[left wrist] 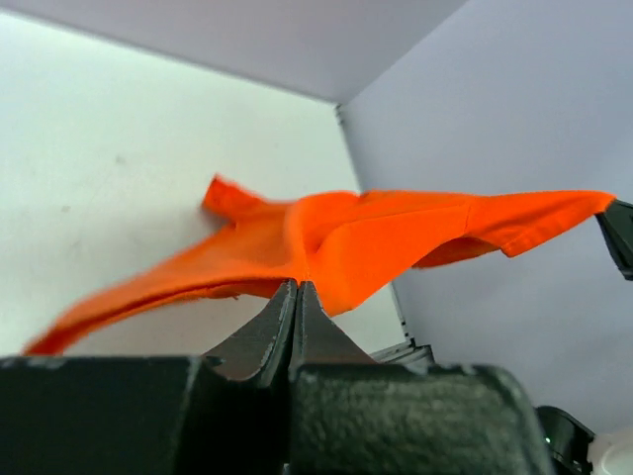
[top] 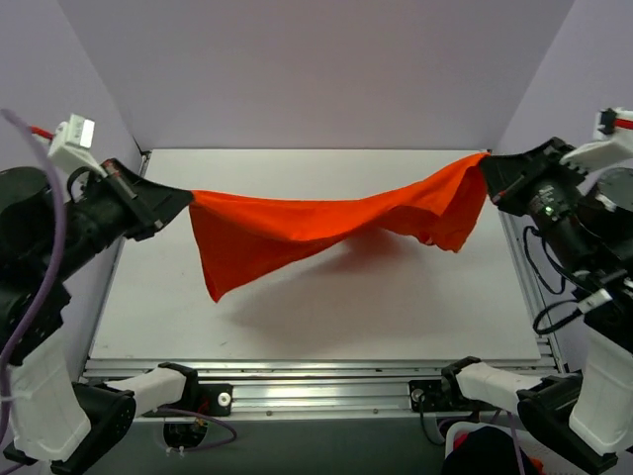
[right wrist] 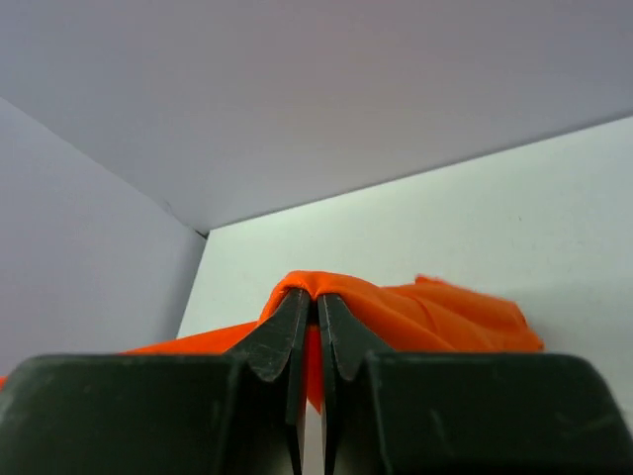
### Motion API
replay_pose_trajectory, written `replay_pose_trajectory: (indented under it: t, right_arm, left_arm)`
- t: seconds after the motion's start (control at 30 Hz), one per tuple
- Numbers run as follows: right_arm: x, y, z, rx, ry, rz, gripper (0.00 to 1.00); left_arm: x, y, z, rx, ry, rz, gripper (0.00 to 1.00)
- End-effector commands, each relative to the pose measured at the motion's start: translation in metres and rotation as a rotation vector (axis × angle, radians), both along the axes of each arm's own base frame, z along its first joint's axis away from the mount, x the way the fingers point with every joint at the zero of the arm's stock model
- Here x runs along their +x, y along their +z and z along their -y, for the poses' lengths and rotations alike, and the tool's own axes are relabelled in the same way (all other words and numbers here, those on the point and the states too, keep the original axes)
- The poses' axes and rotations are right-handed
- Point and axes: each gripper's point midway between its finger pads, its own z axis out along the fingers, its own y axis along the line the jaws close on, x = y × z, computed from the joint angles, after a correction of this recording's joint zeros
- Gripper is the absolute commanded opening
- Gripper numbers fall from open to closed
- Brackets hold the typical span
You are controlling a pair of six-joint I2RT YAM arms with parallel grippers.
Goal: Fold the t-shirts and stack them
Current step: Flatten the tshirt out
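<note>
the white table [top: 316, 332] fills the middle of the overhead view, closed in by pale lilac walls [top: 316, 69] behind and at both sides, with a ribbed metal rail [top: 316, 381] along its near edge. above it hangs the bright orange-red t-shirt [top: 316, 233], stretched in the air between the two arms, with its soft shadow on the surface beneath. the cloth runs as a sagging, wrinkled band from left to right, a little higher at the right end. near the left end a long pointed fold droops toward the table, and near the right end a shorter flap hangs down. whether the lowest tip touches the table cannot be told. the left arm [top: 69, 233] reaches in from the left edge and the right arm [top: 564, 203] from the right edge. the left tool [top: 186, 203] is pinching the left end of the t-shirt. in the left wrist view the left tool [left wrist: 297, 292] has its dark fingers pressed together, with the t-shirt [left wrist: 376, 237] spreading away from their tips. the right tool [top: 485, 178] is pinching the right end. in the right wrist view the right tool [right wrist: 316, 302] has its fingers nearly meeting on a fold of the t-shirt [right wrist: 425, 317].
</note>
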Motion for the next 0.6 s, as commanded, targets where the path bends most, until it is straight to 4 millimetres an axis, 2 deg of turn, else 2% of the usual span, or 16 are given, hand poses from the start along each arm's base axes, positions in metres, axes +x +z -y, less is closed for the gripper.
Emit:
replay_pose_trajectory:
  t: [0.0, 0.03, 0.07, 0.1, 0.13, 0.2, 0.23, 0.27, 0.3, 0.37, 0.4, 0.43, 0.47, 0.5, 0.53, 0.57]
  right_arm:
    - [-0.019, 0.042, 0.017, 0.009, -0.037, 0.131, 0.0]
    - [-0.02, 0.047, 0.019, 0.012, -0.046, 0.141, 0.0]
    - [-0.023, 0.054, 0.021, 0.02, -0.05, 0.16, 0.0]
    - [-0.033, 0.071, 0.024, 0.041, -0.05, 0.211, 0.0]
    - [-0.03, 0.077, 0.025, 0.041, -0.059, 0.226, 0.0]
    - [-0.03, 0.09, 0.026, 0.044, -0.064, 0.268, 0.0]
    - [-0.03, 0.1, 0.027, 0.05, -0.067, 0.302, 0.0]
    - [-0.021, 0.101, 0.025, 0.033, -0.074, 0.305, 0.0]
    - [-0.017, 0.104, 0.024, 0.028, -0.075, 0.318, 0.0]
    - [0.005, 0.107, 0.016, 0.009, -0.081, 0.332, 0.0]
    - [0.015, 0.106, 0.013, 0.004, -0.085, 0.33, 0.0]
    - [0.043, 0.091, 0.002, -0.021, -0.087, 0.274, 0.0]
    - [0.057, 0.081, -0.003, -0.038, -0.09, 0.239, 0.0]
    - [0.074, 0.068, -0.008, -0.049, -0.097, 0.194, 0.0]
    - [0.099, 0.044, -0.018, -0.078, -0.092, 0.123, 0.0]
    - [0.118, 0.016, -0.025, -0.104, -0.093, 0.05, 0.0]
  left_arm:
    - [-0.036, 0.041, 0.001, -0.02, -0.081, 0.161, 0.02]
    - [-0.047, 0.063, 0.001, -0.036, -0.099, 0.236, 0.02]
    - [-0.051, 0.072, 0.001, -0.039, -0.11, 0.266, 0.02]
    - [-0.054, 0.081, 0.002, -0.044, -0.121, 0.301, 0.02]
    - [-0.058, 0.097, 0.002, -0.062, -0.128, 0.355, 0.02]
    - [-0.058, 0.11, 0.005, -0.084, -0.141, 0.399, 0.02]
    - [-0.049, 0.106, 0.007, -0.072, -0.137, 0.384, 0.02]
    - [-0.041, 0.109, 0.006, -0.066, -0.122, 0.406, 0.02]
    - [-0.027, 0.105, -0.003, -0.033, -0.052, 0.406, 0.02]
    - [0.003, 0.088, -0.011, 0.019, 0.035, 0.358, 0.02]
    - [0.02, 0.08, -0.024, 0.043, 0.135, 0.332, 0.02]
    - [0.035, 0.076, -0.027, 0.055, 0.169, 0.32, 0.02]
    - [0.056, 0.056, -0.027, 0.087, 0.199, 0.265, 0.02]
    - [0.068, 0.047, -0.028, 0.086, 0.227, 0.237, 0.02]
    - [0.082, 0.048, -0.036, 0.077, 0.287, 0.251, 0.02]
    - [0.095, 0.037, -0.036, 0.08, 0.295, 0.233, 0.02]
